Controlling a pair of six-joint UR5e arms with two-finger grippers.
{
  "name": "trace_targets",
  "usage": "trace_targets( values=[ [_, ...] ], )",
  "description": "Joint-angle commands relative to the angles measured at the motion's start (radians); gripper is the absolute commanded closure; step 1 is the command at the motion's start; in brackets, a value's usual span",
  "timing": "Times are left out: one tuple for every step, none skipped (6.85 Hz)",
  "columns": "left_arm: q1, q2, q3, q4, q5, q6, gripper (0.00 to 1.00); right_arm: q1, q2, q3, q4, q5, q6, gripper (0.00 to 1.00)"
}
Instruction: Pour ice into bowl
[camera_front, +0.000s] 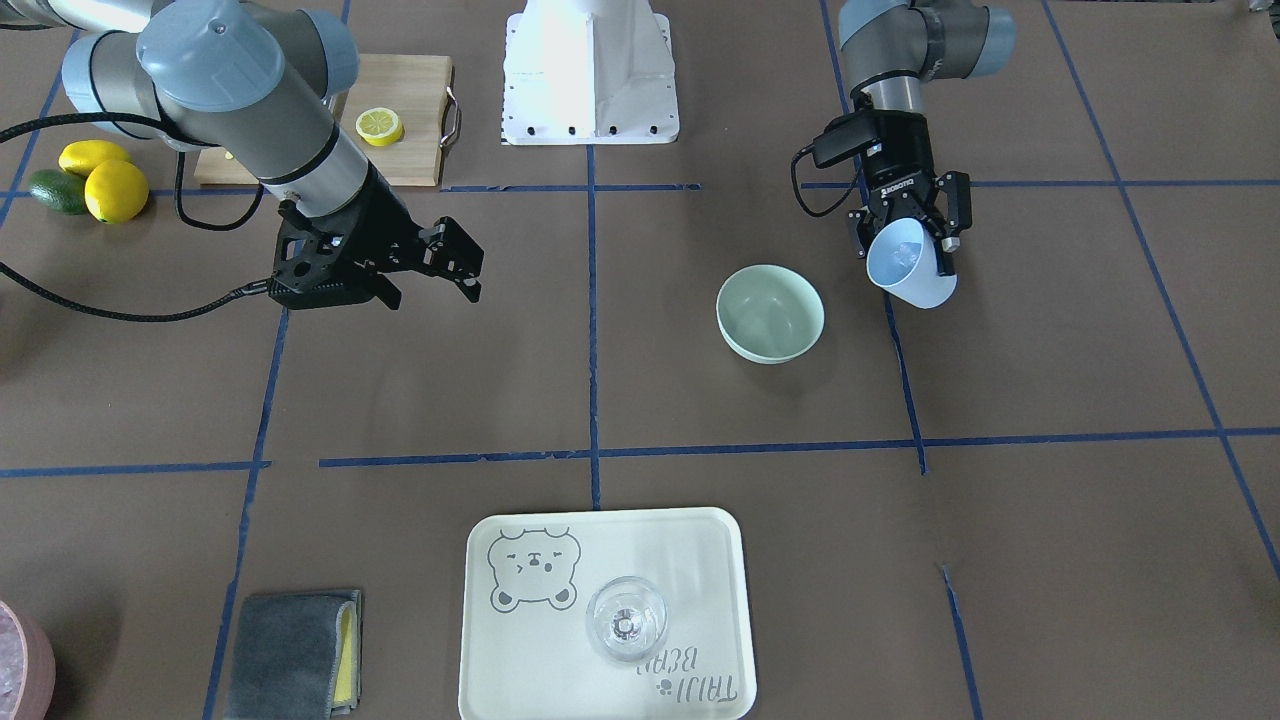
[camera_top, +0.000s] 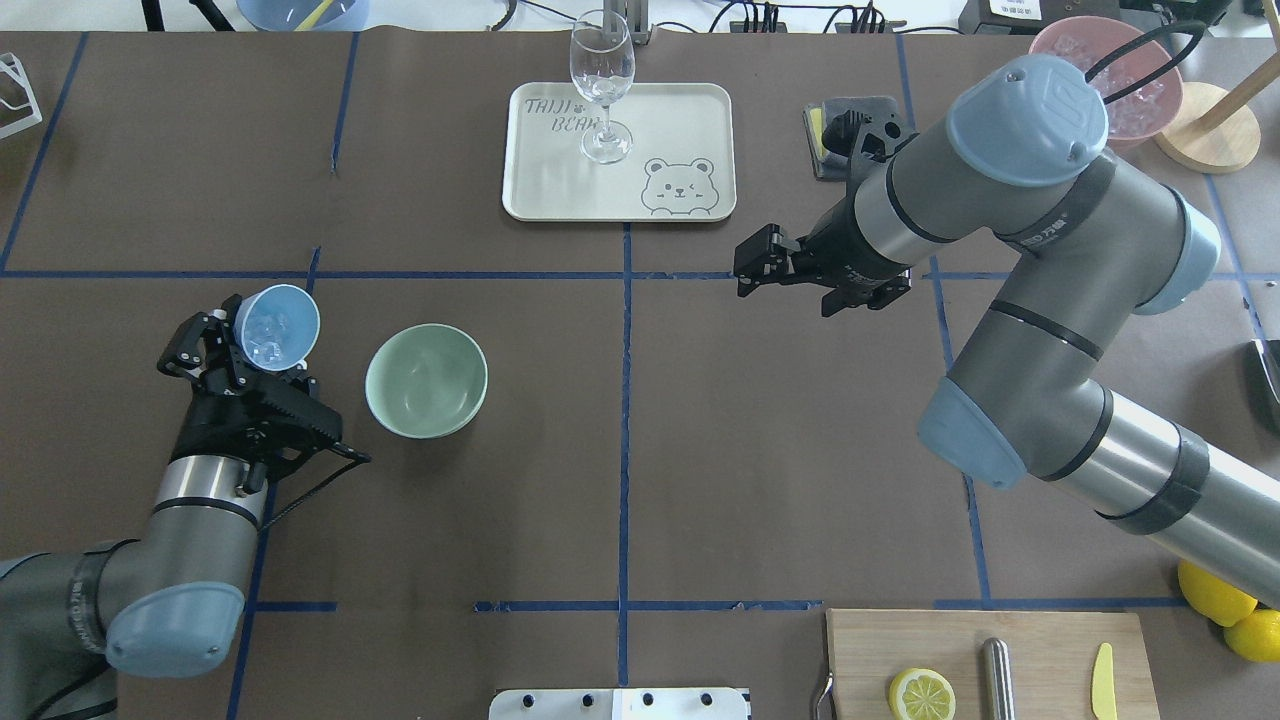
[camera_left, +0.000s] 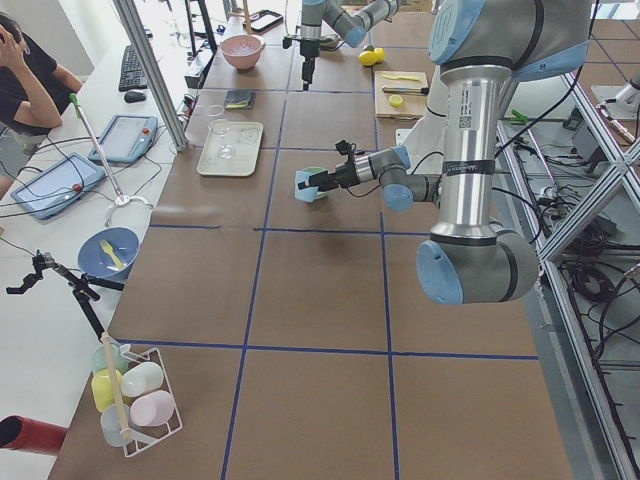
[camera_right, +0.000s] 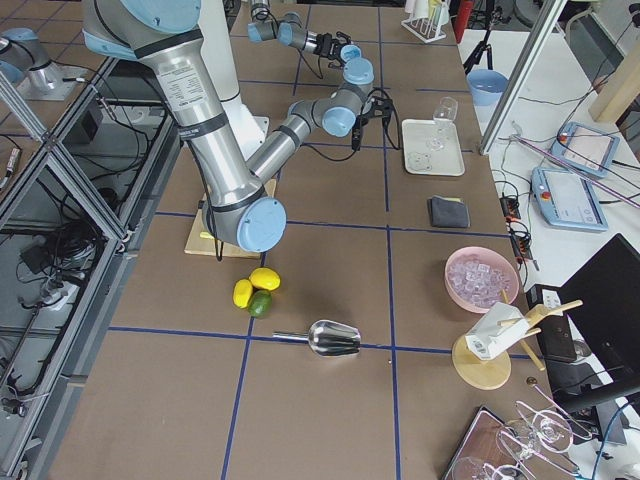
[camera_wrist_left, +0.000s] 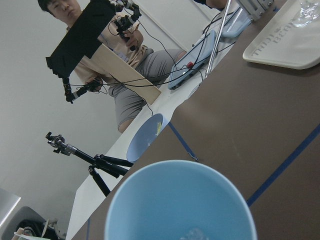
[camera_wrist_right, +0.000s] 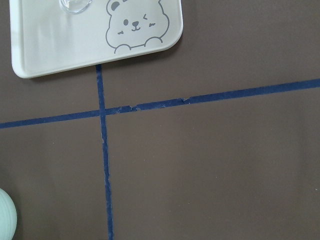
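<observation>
My left gripper (camera_top: 243, 352) is shut on a light blue cup (camera_top: 277, 327) and holds it tilted above the table, just left of the bowl in the overhead view. The ice (camera_top: 266, 338) lies inside the cup as a few small clear cubes, and a bit of it shows in the left wrist view (camera_wrist_left: 193, 234). The pale mint-green bowl (camera_top: 426, 381) stands upright on the table with nothing in it, and also shows in the front view (camera_front: 770, 312). My right gripper (camera_top: 748, 268) is open and holds nothing, hovering near the table's middle, far from the bowl.
A cream tray (camera_top: 690, 120) with a wine glass (camera_top: 602, 85) stands at the far side. A grey cloth (camera_front: 295, 652) lies beside it. A pink container (camera_top: 1125, 75) is far right. A cutting board (camera_top: 1040, 640) with a lemon slice (camera_top: 921, 693) and lemons (camera_front: 115, 190) are near the robot.
</observation>
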Motion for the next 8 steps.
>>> trace_targets(
  values=[
    [0.03,-0.125,0.004,0.311,0.053,0.026,1.0,-0.004,0.002,-0.002,-0.002,0.0,0.0,0.0],
    [0.039,-0.13,0.014,0.343,0.076,0.04,1.0,-0.004,0.004,-0.003,-0.002,-0.002,0.0,0.0],
    [0.041,-0.13,0.024,0.355,0.121,0.155,1.0,-0.004,0.007,-0.003,-0.002,-0.002,0.0,0.0],
    [0.041,-0.13,0.024,0.356,0.147,0.261,1.0,-0.004,0.008,-0.005,-0.002,-0.004,0.002,0.0],
    [0.04,-0.13,0.024,0.357,0.162,0.357,1.0,-0.004,0.01,-0.003,-0.002,-0.004,0.004,0.0],
    [0.038,-0.124,0.026,0.359,0.199,0.427,1.0,-0.004,0.011,-0.003,-0.002,-0.004,0.005,0.0],
    [0.037,-0.115,0.047,0.365,0.22,0.436,1.0,-0.004,0.011,-0.002,-0.002,-0.004,0.007,0.0],
    [0.038,-0.113,0.088,0.369,0.25,0.437,1.0,-0.004,0.011,-0.002,0.0,-0.004,0.017,0.0]
  ],
)
